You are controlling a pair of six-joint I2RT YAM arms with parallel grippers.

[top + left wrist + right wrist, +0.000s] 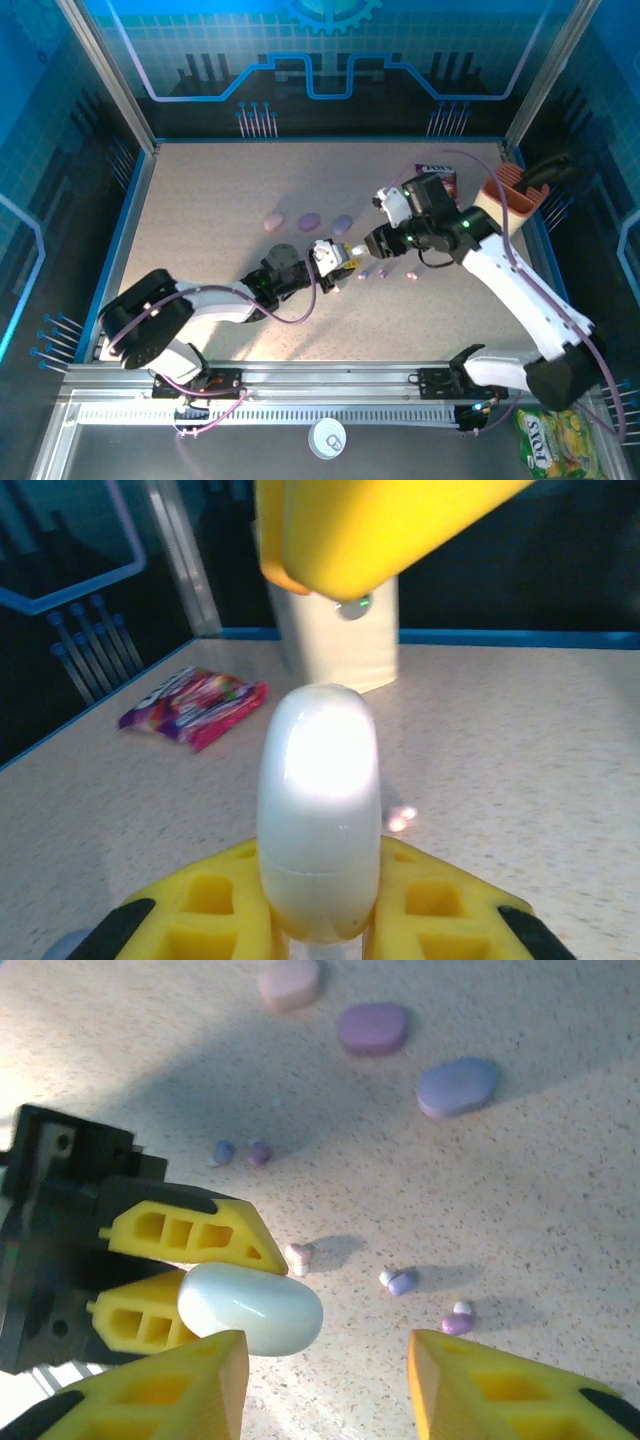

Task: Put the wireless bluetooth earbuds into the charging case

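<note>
My left gripper (338, 258) (320, 872) is shut on a white pebble-shaped charging case (318, 800) (250, 1308), closed and held well above the table. My right gripper (372, 243) (325, 1385) hovers open right beside it, one yellow finger (170, 1390) near the case and nothing between its jaws. Tiny earbuds lie loose on the table: a pink one (298, 1256), a purple-white one (400, 1281), a purple one (455, 1320) and a further pair (240, 1151). From above, earbuds (383, 272) sit just in front of both grippers.
Three pastel cases lie behind the grippers: pink (273, 221), purple (309, 219), lavender (342, 223). A candy packet (437, 175) (195, 705) and a brown holder (510, 195) are at the far right. A yellow snack bag (555, 440) lies off the table.
</note>
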